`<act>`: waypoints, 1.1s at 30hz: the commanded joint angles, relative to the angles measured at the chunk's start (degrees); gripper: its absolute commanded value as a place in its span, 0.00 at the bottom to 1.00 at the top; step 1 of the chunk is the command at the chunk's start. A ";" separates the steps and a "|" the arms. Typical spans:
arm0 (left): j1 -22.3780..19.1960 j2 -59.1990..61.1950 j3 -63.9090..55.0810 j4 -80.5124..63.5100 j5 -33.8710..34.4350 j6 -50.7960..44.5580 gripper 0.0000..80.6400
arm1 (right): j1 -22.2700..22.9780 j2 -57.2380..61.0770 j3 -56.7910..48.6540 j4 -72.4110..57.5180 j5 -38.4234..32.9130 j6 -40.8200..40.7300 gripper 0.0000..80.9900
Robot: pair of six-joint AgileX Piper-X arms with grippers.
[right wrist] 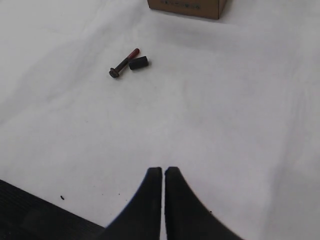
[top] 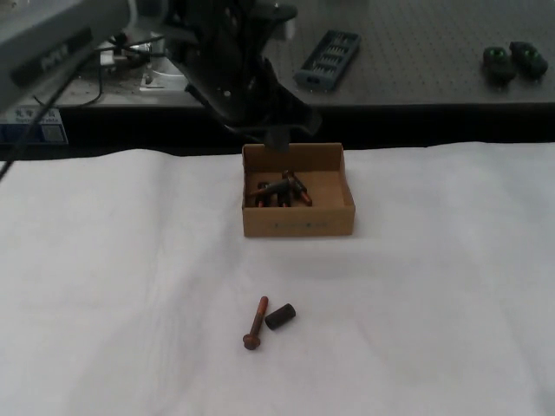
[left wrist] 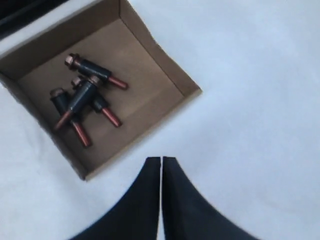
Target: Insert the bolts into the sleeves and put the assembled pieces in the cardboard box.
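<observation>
While I hold nothing: my left end effector point(left wrist: 161, 162) has its fingers pressed together above the white-clothed counter point(left wrist: 260, 100), just beside the open brown cardboard box point(left wrist: 160, 55); my right end effector point(right wrist: 163, 170) is pinched closed too, and empty.
Box contents: several copper-red bolts seated in dark sleeves point(left wrist: 82, 95), lying crossed on one another.
Loose pair: one copper-red flanged metal bolt point(top: 255, 322) and one short black cylindrical sleeve point(top: 280, 315), just beside each other on the cloth, well apart from my right end effector.
Risk, grasp: coming down shut would likely knock these round parts rolling, so I must open first.
Risk, insertion: a tilted bolt would probably jam at the sleeve's mouth.
Risk, cloth: soft folds could snag my fingertips.
Risk, drop: the crossed pile may bounce a newcomer out.
</observation>
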 commanded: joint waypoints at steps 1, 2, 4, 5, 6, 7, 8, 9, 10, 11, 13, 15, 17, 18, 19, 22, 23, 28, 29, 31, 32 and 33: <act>-0.06 -3.03 -0.42 7.01 0.32 1.69 0.01 | 0.09 -0.43 -0.10 0.18 -0.44 -0.71 0.02; -0.20 -4.01 -0.22 8.63 0.59 2.23 0.01 | 0.09 -0.43 -0.10 0.18 -0.44 -0.71 0.02; -0.63 -6.16 0.63 10.31 0.60 2.86 0.01 | 0.09 -0.43 -0.10 0.18 -0.44 -0.71 0.02; -0.95 -7.56 1.54 10.72 0.60 2.85 0.01 | 0.09 -0.43 -0.10 0.18 -0.44 -0.71 0.02; -1.24 -8.75 2.36 11.05 0.60 3.00 0.01 | 0.09 -0.43 -0.10 0.18 -0.44 -0.71 0.02; -1.67 -10.41 3.50 11.59 0.44 3.16 0.01 | 0.09 -0.43 -0.10 0.18 -0.44 -0.71 0.02; -2.07 -12.15 4.97 11.77 0.44 3.01 0.01 | 0.09 -0.43 -0.10 0.18 -0.44 -0.71 0.02; -2.57 -13.97 6.68 11.76 0.45 2.67 0.01 | 0.09 -0.43 -0.10 0.18 -0.44 -0.71 0.02; -3.15 -15.96 8.59 11.76 0.45 2.58 0.01 | 0.09 -0.43 -0.10 0.18 -0.44 -0.71 0.02; -3.83 -18.05 10.77 11.76 0.45 2.60 0.01 | 0.09 -0.43 -0.10 0.18 -0.44 -0.71 0.02; -5.06 -21.89 14.98 11.76 0.21 2.60 0.01 | 0.09 -0.43 -0.10 0.18 -0.44 -0.71 0.02; -6.49 -26.37 20.26 11.52 0.09 2.23 0.01 | 0.09 -0.43 -0.10 0.18 -0.44 -0.71 0.02; -7.89 -30.52 25.61 10.77 -0.37 2.09 0.01 | 0.09 -0.43 -0.10 0.18 -0.44 -0.71 0.02; -8.70 -33.07 28.88 9.91 -1.11 1.28 0.01 | 0.09 -0.43 -0.10 0.18 -0.44 -0.71 0.02; -9.33 -35.71 32.37 8.73 -1.52 0.46 0.01 | 0.09 -0.43 -0.10 0.18 -0.44 -0.71 0.02; -11.36 -44.18 43.89 3.85 -1.55 -3.13 0.01 | 0.09 -0.43 -0.10 0.18 -0.44 -0.71 0.02; -11.93 -46.58 47.06 2.31 -1.80 -4.76 0.01 | 0.09 -0.43 -0.10 0.18 -0.44 -0.71 0.02; -14.29 -61.59 63.88 -6.24 -2.66 -13.74 0.01 | 0.09 -0.43 -0.10 0.18 -0.44 -0.71 0.02; -14.39 -64.21 66.42 -7.21 -2.82 -15.26 0.01 | 0.09 -0.43 -0.10 0.18 -0.44 -0.71 0.02; -14.39 -70.14 70.26 -8.70 -3.54 -17.50 0.01 | 0.09 -0.43 -0.10 0.18 -0.44 -0.71 0.02; -14.39 -72.62 71.32 -9.01 -4.28 -17.96 0.01 | 0.09 -0.43 -0.10 0.18 -0.44 -0.71 0.02; -14.39 -74.93 72.22 -8.99 -5.38 -17.96 0.01 | 0.09 -0.43 -0.10 0.18 -0.44 -0.71 0.02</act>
